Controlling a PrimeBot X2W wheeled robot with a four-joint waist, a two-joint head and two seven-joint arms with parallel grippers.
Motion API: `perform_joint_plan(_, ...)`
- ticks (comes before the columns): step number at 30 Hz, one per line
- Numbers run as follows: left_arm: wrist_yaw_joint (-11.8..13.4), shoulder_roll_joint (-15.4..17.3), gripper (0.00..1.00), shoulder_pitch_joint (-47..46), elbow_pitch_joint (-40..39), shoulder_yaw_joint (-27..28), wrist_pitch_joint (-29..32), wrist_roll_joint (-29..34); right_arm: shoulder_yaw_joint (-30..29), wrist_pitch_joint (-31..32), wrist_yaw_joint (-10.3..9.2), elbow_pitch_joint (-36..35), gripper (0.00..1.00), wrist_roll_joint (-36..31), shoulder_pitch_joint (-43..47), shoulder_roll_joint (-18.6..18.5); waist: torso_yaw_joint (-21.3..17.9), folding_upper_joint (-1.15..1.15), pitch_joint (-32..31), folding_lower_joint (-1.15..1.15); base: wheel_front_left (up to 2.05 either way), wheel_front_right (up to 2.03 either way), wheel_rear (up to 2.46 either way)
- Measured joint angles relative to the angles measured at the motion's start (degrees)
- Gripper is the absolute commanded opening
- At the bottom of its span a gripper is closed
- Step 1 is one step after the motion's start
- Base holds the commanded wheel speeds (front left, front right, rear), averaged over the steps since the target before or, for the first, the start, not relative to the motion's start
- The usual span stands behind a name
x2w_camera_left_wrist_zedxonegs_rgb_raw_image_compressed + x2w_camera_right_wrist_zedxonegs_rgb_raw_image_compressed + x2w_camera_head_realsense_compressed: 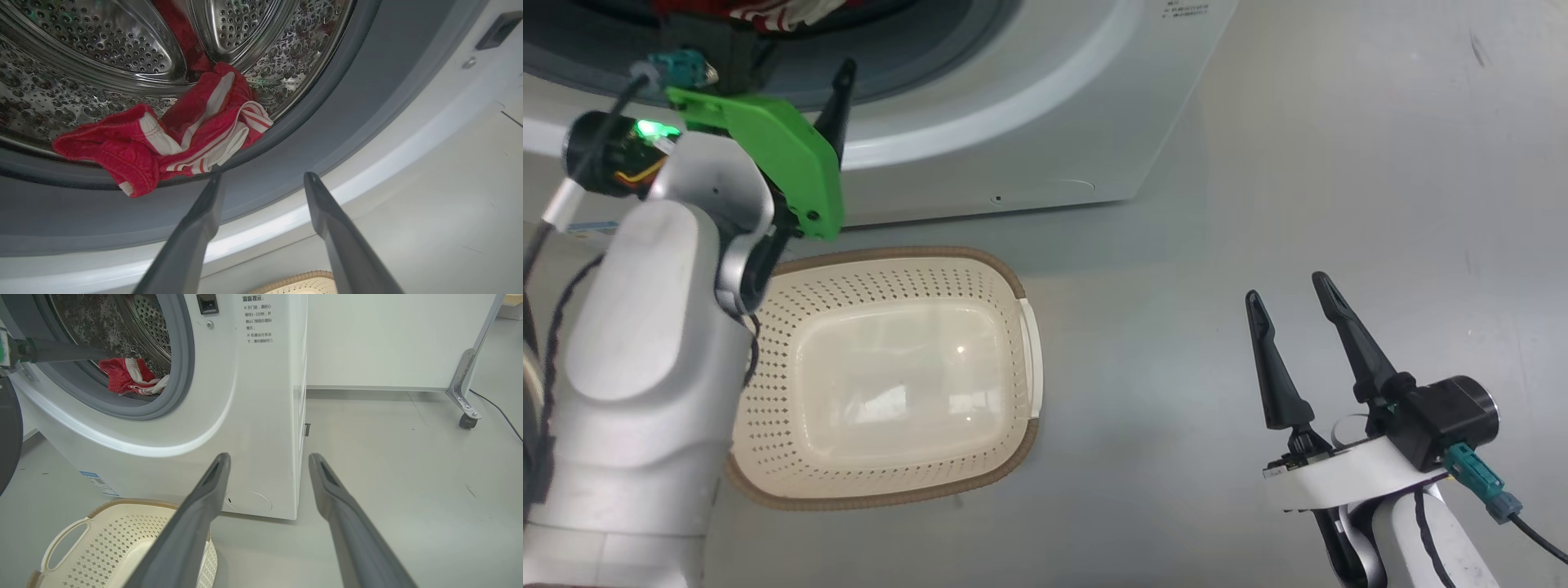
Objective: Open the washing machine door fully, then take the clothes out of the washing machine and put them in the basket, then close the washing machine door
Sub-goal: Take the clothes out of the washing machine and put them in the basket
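The left forearm (pixel 645 343) is seen raised and stretched forward, with the left gripper (pixel 263 177) held with its fingers spread apart. The right gripper (pixel 1285 287) is held low, its fingers likewise parted and pointed forward.

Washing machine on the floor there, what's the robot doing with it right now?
The robot is unloading the washing machine. Its open left gripper points at the red clothes lying at the front edge of the drum, not yet grasped. The basket sits in front of the machine, no clothes in it. The right gripper hangs open off to the side.
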Motion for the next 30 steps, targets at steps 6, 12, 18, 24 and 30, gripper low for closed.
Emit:
perform_joint_plan(6,-0.14,3.74,1.00,-9.69,2.21,2.21,8.46,-1.46,3.08,0.00,0.34,-0.42,1.00,2.22,-4.20,-0.10,-2.71,0.00,5.46,0.00,0.00,0.00,0.00)
perform_joint_plan(12,-0.65,6.57,1.00,-15.56,4.60,3.97,13.99,-3.36,5.68,-0.01,0.57,-0.43,1.00,4.02,-7.61,-0.19,-5.73,0.00,9.66,0.01,0.00,0.00,0.00)
perform_joint_plan(18,-0.89,8.36,1.00,-19.86,6.58,7.27,18.14,-6.90,7.36,-0.01,0.49,-0.43,1.00,6.02,-10.09,-0.22,-9.04,0.00,13.12,0.01,0.00,0.00,0.00)
perform_joint_plan(24,-0.89,9.53,1.00,-24.44,7.42,9.24,20.85,-8.76,8.01,-0.01,0.15,-0.43,1.00,6.95,-11.54,-0.22,-11.37,0.00,15.78,0.00,0.00,0.00,0.00)
perform_joint_plan(30,-0.89,11.05,1.00,-28.22,8.59,9.34,22.88,-8.83,8.48,-0.01,-0.27,-0.42,1.00,7.51,-12.76,-0.22,-13.37,0.00,18.61,0.00,0.00,0.00,0.00)
